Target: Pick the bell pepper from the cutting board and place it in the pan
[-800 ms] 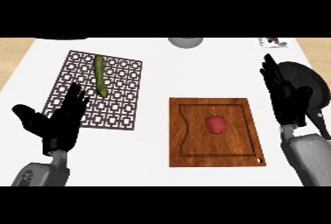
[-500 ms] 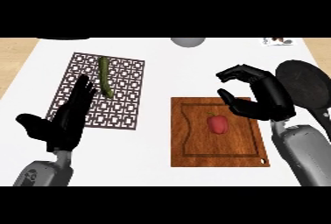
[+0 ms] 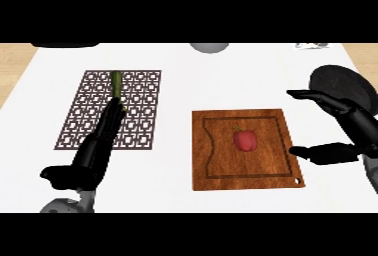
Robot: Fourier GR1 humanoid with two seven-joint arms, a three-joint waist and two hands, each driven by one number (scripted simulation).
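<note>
On the board (image 3: 247,150), just right of centre, the pepper (image 3: 246,140) lies untouched, small, red and glossy, with its green stem toward 12 o'clock. You are at the reach step: your right robot hand (image 3: 343,130) is spread wide at 3 o'clock of the board, grasping nothing. Next, bring it toward 9 o'clock over the pepper and close round it. The pan (image 3: 341,85) waits at 1 o'clock. Your left robot hand (image 3: 92,155) lies flat, fingers straight, on the mat (image 3: 140,110).

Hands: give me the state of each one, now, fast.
Left hand: open, fingers straight over the patterned mat, holding nothing.
Right hand: open, thumb and fingers spread, beside the cutting board, not touching the bell pepper.
</note>
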